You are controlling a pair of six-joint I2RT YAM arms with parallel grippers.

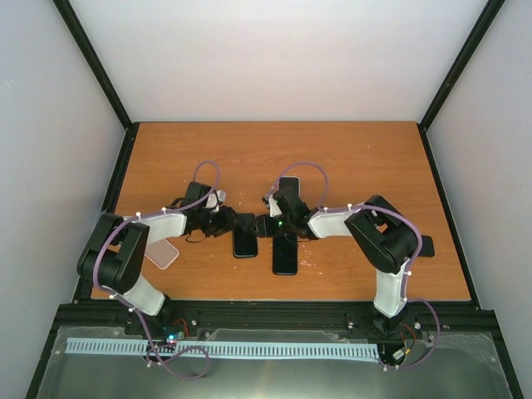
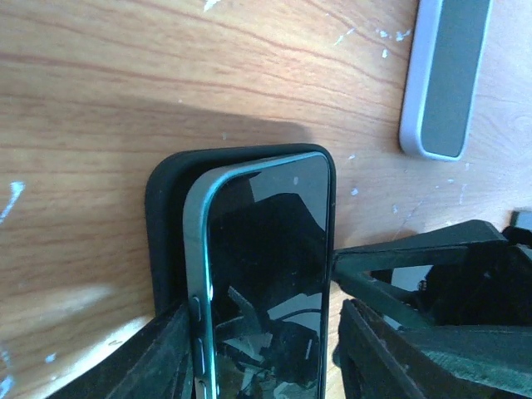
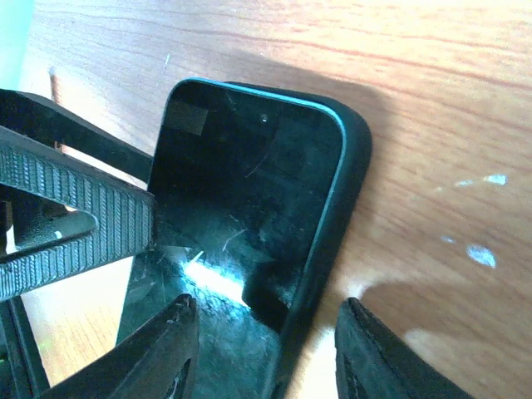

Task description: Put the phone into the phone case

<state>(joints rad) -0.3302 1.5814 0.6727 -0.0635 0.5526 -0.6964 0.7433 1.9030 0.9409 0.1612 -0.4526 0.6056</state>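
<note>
The phone [image 2: 266, 249], dark-screened with a teal rim, lies partly in the black case [image 2: 166, 224]. Its right edge sits in the case and its left edge stands tilted above the case wall. My left gripper [image 2: 258, 320] is partly open across them, one finger on the case's left side and the other on the phone's right edge. In the right wrist view the phone [image 3: 241, 191] lies in the case [image 3: 353, 158], and the left gripper's ribbed finger [image 3: 100, 208] touches its edge. My right gripper [image 3: 268, 312] is open, one finger over the screen and one beyond the case's outer edge. Both grippers meet at the phone [image 1: 244, 239].
A second dark phone [image 1: 284, 253] lies just right of the work spot. A light case [image 1: 288, 184] lies behind it and also shows in the left wrist view [image 2: 440, 83]. A pink case [image 1: 162, 252] lies at the left. A black object [image 1: 426, 246] sits at the right edge.
</note>
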